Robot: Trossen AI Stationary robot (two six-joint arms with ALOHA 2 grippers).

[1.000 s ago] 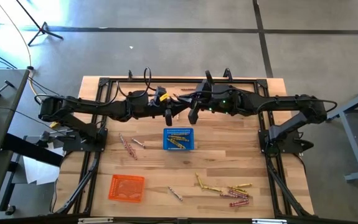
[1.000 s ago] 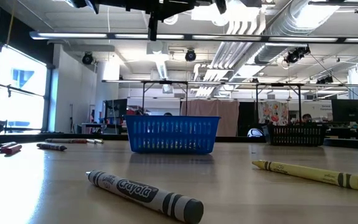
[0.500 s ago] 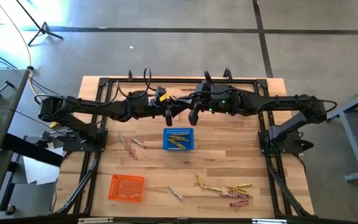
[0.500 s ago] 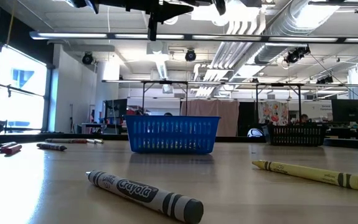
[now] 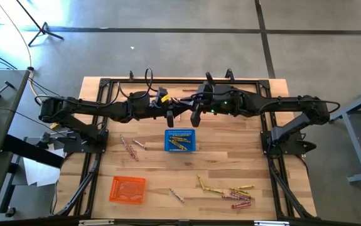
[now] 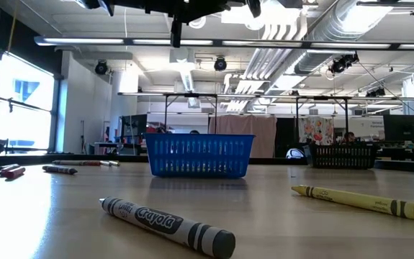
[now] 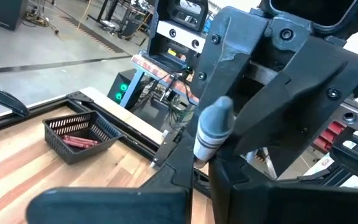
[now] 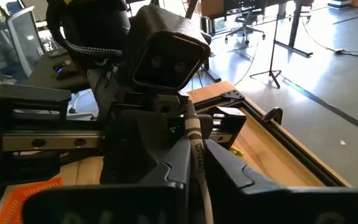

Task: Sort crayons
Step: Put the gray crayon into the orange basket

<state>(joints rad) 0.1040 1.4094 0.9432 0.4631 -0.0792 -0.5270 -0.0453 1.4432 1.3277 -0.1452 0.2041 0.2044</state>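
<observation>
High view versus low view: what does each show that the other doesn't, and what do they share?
Only the high view shows the orange basket, the mixed pile of crayons at the table's near right, and both arms meeting above the blue basket, left gripper beside right gripper. Only the low view shows a grey crayon close up, a dark basket at the far right, and the room behind. Both show the blue basket and loose crayons on the wooden table.

Yellow crayon (image 6: 369,201) cut by edge
</observation>
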